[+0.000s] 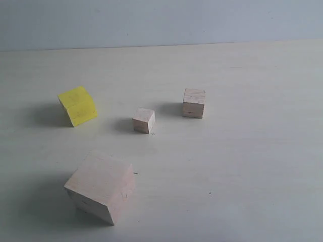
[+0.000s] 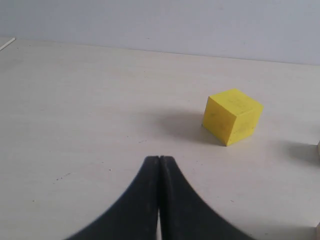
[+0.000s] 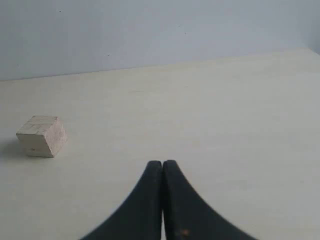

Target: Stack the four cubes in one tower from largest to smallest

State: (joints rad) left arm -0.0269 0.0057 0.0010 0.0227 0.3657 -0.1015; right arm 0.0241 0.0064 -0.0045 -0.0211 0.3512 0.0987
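Observation:
Four cubes lie apart on the pale table (image 1: 242, 166); no tower stands. The large pale wood cube (image 1: 101, 187) is nearest the front left. The yellow cube (image 1: 77, 105) sits further back on the left and shows again as the yellow cube (image 2: 232, 116) in the left wrist view. Two small pale wood cubes rest near the middle: one small cube (image 1: 144, 120) and another small cube (image 1: 194, 103) to its right, the latter probably the small cube (image 3: 42, 136) in the right wrist view. My left gripper (image 2: 159, 159) and right gripper (image 3: 162, 163) are shut and empty, away from every cube. Neither arm shows in the exterior view.
A plain pale wall (image 1: 161, 20) rises behind the table's far edge. A cube's edge (image 2: 317, 151) shows at the border of the left wrist view.

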